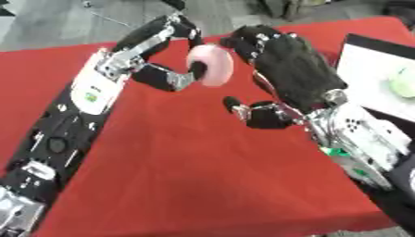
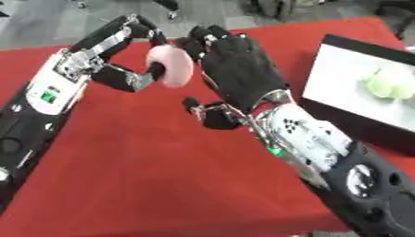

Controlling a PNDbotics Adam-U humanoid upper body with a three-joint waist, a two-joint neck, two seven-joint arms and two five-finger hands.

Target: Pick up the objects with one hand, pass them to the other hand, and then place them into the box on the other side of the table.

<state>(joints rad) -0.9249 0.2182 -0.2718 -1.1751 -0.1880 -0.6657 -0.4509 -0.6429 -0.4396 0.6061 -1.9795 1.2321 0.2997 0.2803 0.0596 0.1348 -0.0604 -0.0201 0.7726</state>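
Left robot hand [image 1: 166, 69] pinches a pink ball [image 1: 212, 65] above the counter [image 1: 203, 176]; right robot hand [image 1: 292, 69] spread open beside it.

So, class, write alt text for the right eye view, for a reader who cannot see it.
Above a red table, the robot's left hand pinches a pink round object while the open right hand reaches for it. A white box at right holds a pale green object.

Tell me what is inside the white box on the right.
The white box holds one pale green rounded object on its white floor. The view's edge cuts off the box's right end, so anything there is unseen.
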